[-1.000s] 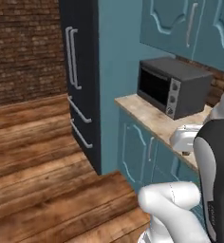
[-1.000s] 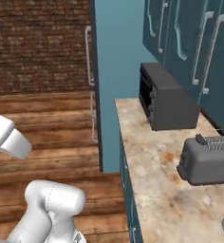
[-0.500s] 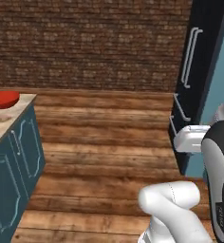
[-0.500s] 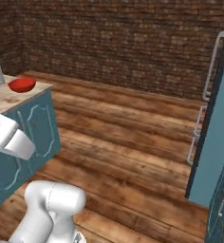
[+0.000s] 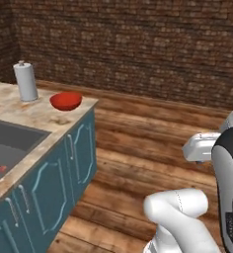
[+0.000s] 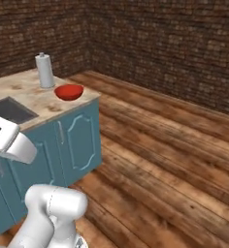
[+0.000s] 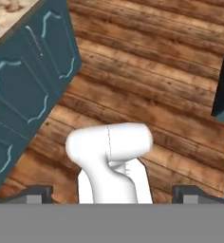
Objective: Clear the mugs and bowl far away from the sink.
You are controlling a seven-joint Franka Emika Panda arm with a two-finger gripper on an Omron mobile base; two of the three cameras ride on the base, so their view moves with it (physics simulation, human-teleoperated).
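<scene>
- A home kitchen: teal cabinets (image 5: 49, 173) under a stone counter (image 5: 39, 116).
- A dark sink (image 5: 12, 143) set in it.
- Brick walls (image 5: 138, 44), plank floor (image 6: 174, 160).

We see a glossy red bowl (image 5: 65, 101) on a mottled, stone-like worktop (image 5: 37, 116) with a matt beige finish. The sink (image 5: 10, 148) looks smooth, dark grey and matt. The cabinet doors (image 5: 64, 170) are painted teal with a soft sheen. The floor (image 6: 174, 160) is rough-grained wooden planks, and the wall (image 5: 138, 44) is rough brick.

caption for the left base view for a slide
Red bowl beside a grey-white cylinder on the counter, past the sink.
</scene>
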